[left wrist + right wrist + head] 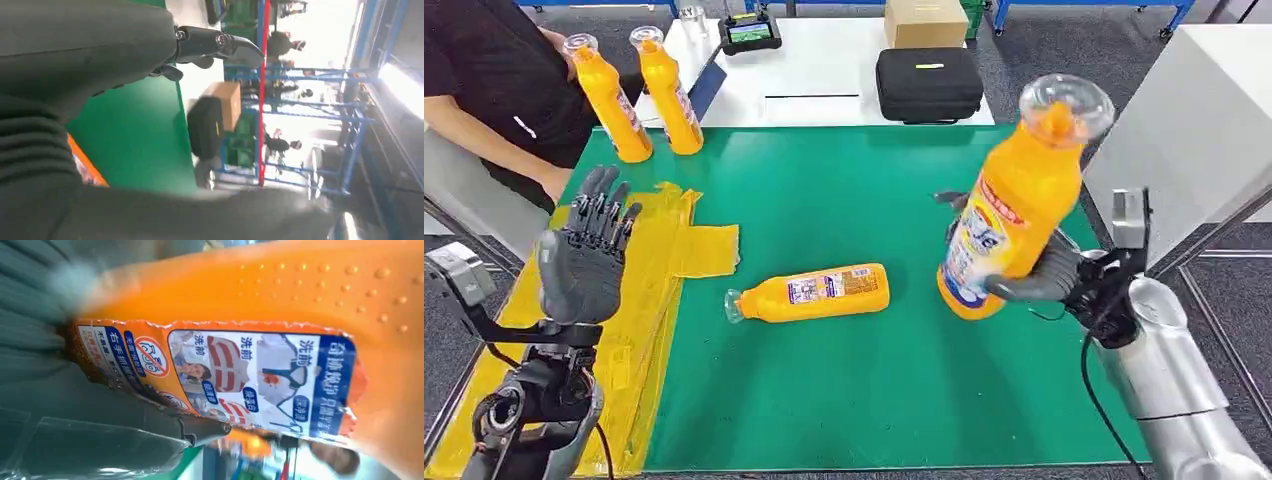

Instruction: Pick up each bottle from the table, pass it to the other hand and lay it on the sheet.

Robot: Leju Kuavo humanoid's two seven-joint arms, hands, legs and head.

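Note:
My right hand (1049,275) grips an orange bottle (1014,215) with a clear cap, held upright and tilted above the right side of the green mat (854,400). Its label (260,377) fills the right wrist view. Another orange bottle (809,292) lies on its side in the middle of the mat. Two more orange bottles (612,98) (672,92) stand upright at the mat's far left corner. My left hand (584,255) is raised over the yellow sheet (639,330) at the left, fingers (220,42) spread, holding nothing.
A person in a black top (494,90) stands at the far left beside the standing bottles. Behind the mat, a white table (824,70) carries a black case (929,82), a cardboard box (926,22) and a small screen device (750,33).

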